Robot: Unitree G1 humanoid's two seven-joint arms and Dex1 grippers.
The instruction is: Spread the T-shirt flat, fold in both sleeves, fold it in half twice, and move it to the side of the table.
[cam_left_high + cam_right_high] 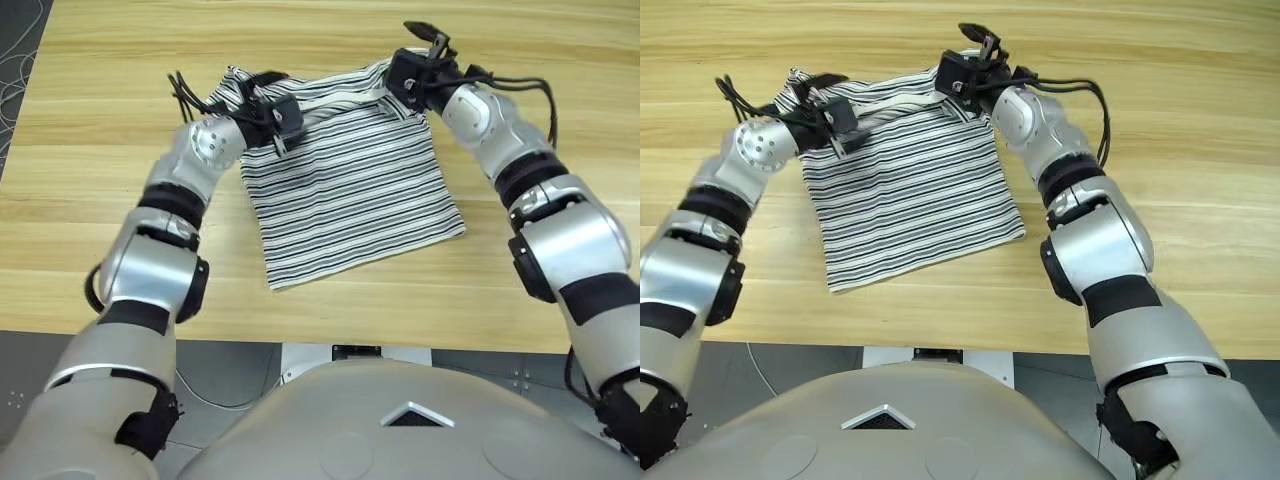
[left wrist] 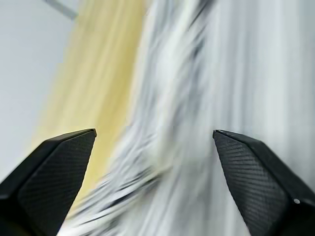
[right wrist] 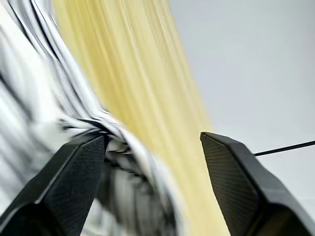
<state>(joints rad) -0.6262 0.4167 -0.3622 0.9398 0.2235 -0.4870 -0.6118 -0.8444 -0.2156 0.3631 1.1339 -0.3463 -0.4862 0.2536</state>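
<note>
Lying on the wooden table [image 1: 90, 130], the striped T-shirt [image 1: 350, 190] shows in the left eye view as a rough rectangle. Its near hem is toward 6 o'clock, and pale bands of cloth cross its far end toward 12. It is turned a little, so its near right corner points to about 4 o'clock. The left gripper [image 1: 283, 128] sits over the shirt's far left corner at 10 o'clock. The right gripper [image 1: 418, 52] sits over the far right corner at 1 o'clock. From here I cannot tell whether either one touches the cloth.

In the right eye view, the near hem lies flat, well back from the table's near edge at 6 o'clock.

In the left wrist view, the two black fingers [image 2: 59, 172] stand wide apart. Blurred striped fabric lies beyond the gap, with a strip of bare wood beside it.

In the right wrist view, the fingers [image 3: 64, 182] are likewise spread wide. A bunched fold of the shirt lies against one finger, and bare table lies beyond the gap.
</note>
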